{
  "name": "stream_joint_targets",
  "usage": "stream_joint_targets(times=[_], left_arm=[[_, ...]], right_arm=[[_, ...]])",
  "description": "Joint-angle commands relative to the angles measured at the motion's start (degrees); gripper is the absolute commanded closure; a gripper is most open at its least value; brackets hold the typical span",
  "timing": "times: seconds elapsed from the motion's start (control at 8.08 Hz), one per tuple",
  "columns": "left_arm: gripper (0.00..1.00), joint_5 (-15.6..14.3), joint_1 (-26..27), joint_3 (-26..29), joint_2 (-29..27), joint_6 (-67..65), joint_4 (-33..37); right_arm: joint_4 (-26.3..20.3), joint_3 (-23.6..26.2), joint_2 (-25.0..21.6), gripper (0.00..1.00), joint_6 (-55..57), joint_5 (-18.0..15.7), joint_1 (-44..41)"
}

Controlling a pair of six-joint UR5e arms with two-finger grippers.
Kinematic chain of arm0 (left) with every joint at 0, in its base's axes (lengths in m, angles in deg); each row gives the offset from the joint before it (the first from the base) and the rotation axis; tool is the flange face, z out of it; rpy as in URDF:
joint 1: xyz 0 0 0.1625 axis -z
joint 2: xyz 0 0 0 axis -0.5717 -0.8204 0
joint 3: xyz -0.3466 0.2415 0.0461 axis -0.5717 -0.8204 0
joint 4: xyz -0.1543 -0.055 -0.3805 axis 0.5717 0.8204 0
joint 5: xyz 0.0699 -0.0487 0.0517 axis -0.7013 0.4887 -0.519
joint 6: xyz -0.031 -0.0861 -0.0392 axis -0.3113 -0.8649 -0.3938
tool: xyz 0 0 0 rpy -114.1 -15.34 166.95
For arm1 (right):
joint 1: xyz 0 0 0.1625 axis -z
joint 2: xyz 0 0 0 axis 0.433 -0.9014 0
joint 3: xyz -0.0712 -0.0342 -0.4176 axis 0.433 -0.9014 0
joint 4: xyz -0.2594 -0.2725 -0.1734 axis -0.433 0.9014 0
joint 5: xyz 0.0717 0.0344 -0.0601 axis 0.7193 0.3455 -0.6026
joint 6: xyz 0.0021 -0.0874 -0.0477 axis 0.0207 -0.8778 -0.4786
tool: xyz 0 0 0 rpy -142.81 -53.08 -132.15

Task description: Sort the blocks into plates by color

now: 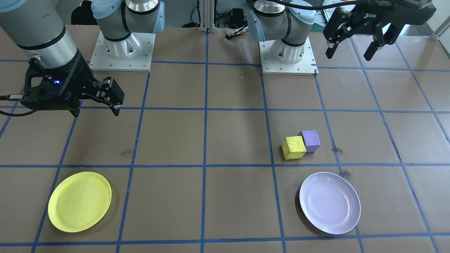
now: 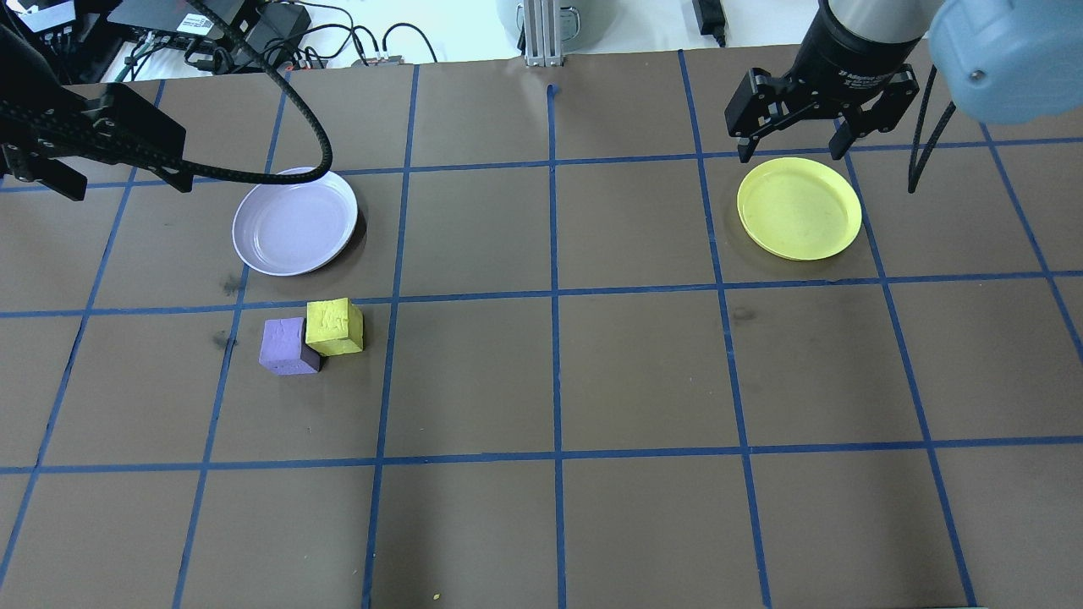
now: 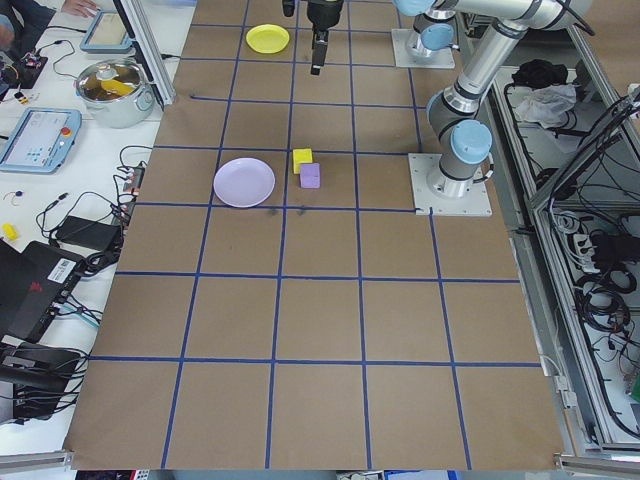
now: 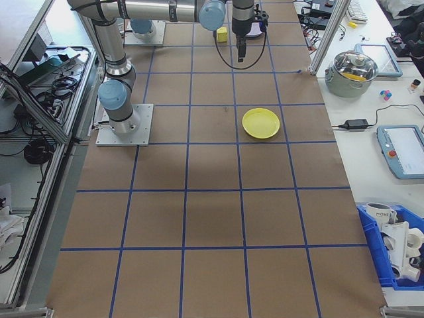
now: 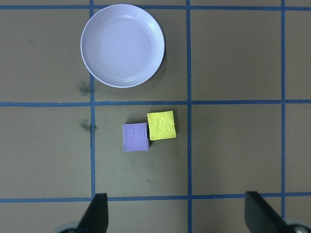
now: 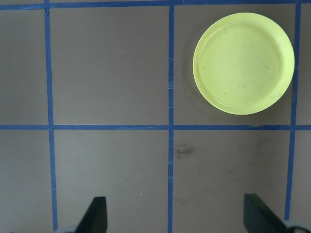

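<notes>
both grippers' fingers spread wide on my feeds, nothing held: left gripper (image 1: 353, 47) high over the table (image 2: 643, 372), right gripper (image 2: 791, 139) high over bare table. yellow block (image 2: 334, 326) and purple block (image 2: 288, 346) sit touching at a corner, on the table just beside the lavender plate (image 2: 294, 221). both plates hold nothing.

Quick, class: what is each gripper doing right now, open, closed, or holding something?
Left gripper: open, holding nothing.
Right gripper: open, holding nothing.
</notes>
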Motion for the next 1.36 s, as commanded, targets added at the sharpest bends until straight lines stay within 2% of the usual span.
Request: stream_joint_targets(times=[0.0,0.12,0.25,0.37,0.5,0.62,0.74,0.99,1.11,1.24], left_arm=[[0.0,-0.12,-0.07,-0.05,-0.15,0.23,-0.02],[0.0,-0.21,-0.16,-0.05,-0.58,0.58,-0.11],[0.0,-0.21,-0.24,-0.05,-1.81,6.06,-0.11],[0.0,-0.39,-0.33,0.04,-3.04,16.47,-0.11],[0.0,-0.3,-0.77,-0.05,-4.01,19.8,-1.76],[0.0,-0.47,-1.9,0.04,-6.45,28.01,-3.0],[0.0,-0.65,-2.0,0.73,-10.57,42.8,-5.1],[0.0,-1.0,-2.79,1.0,-15.34,58.18,-8.11],[0.0,-2.66,-2.97,0.48,-16.75,64.07,-8.63],[0.0,-4.41,-3.06,-0.05,-18.33,74.04,-12.64]], right_arm=[[0.12,0.09,0.13,0.0,0.59,0.67,0.0],[-0.05,0.44,-0.04,0.0,0.85,0.32,0.0],[0.73,0.53,0.13,0.0,-0.19,-0.38,0.17],[3.52,0.62,0.4,0.0,0.4,-0.64,0.09],[4.16,0.7,0.49,0.0,0.93,-0.65,0.09],[3.29,0.71,-0.3,0.0,0.68,-0.13,0.18],[3.37,0.71,-1.26,0.0,0.59,0.4,0.09],[3.2,0.79,-1.62,0.0,-0.2,0.58,0.0],[3.2,0.79,-2.32,0.0,-0.2,2.67,0.0],[3.02,1.05,-1.89,0.0,-0.29,3.65,0.0]])
